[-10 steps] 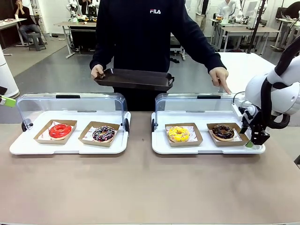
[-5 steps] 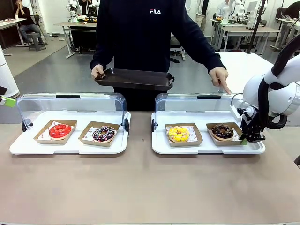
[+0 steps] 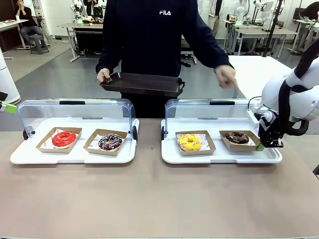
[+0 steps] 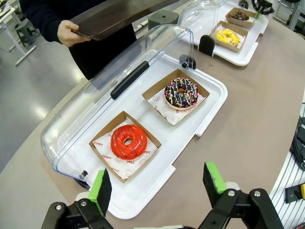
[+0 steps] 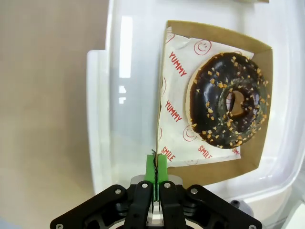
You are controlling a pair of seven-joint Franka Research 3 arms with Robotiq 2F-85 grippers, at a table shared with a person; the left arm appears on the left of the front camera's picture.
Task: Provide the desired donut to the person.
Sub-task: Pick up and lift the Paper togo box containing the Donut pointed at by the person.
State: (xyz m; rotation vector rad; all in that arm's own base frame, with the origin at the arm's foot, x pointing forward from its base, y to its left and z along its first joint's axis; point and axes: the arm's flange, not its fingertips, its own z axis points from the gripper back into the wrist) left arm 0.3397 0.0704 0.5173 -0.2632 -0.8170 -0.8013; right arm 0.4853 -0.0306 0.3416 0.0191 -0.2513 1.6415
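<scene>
Brown table (image 3: pixel 149 199), my right pincer (image 5: pixel 156 164) clamped shut on the carton (image 5: pixel 214 168) rim, chocolate donut (image 5: pixel 209 102) in that carton, rightmost, my left pincer (image 4: pixel 157 183) wide open, person (image 3: pixel 149 40) opposite with dark tray (image 3: pixel 142 83).

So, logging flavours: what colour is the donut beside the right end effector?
The donut is dark chocolate brown with pale nut bits; right wrist view shows it best.

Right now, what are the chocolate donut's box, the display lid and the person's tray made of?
The donut box: matte brown cardboard, thin edge pinched in the right gripper.
The display lid: clear glossy plastic, see-through with reflections.
The tray: dark, slight sheen, probably plastic; could be coated metal.
</scene>
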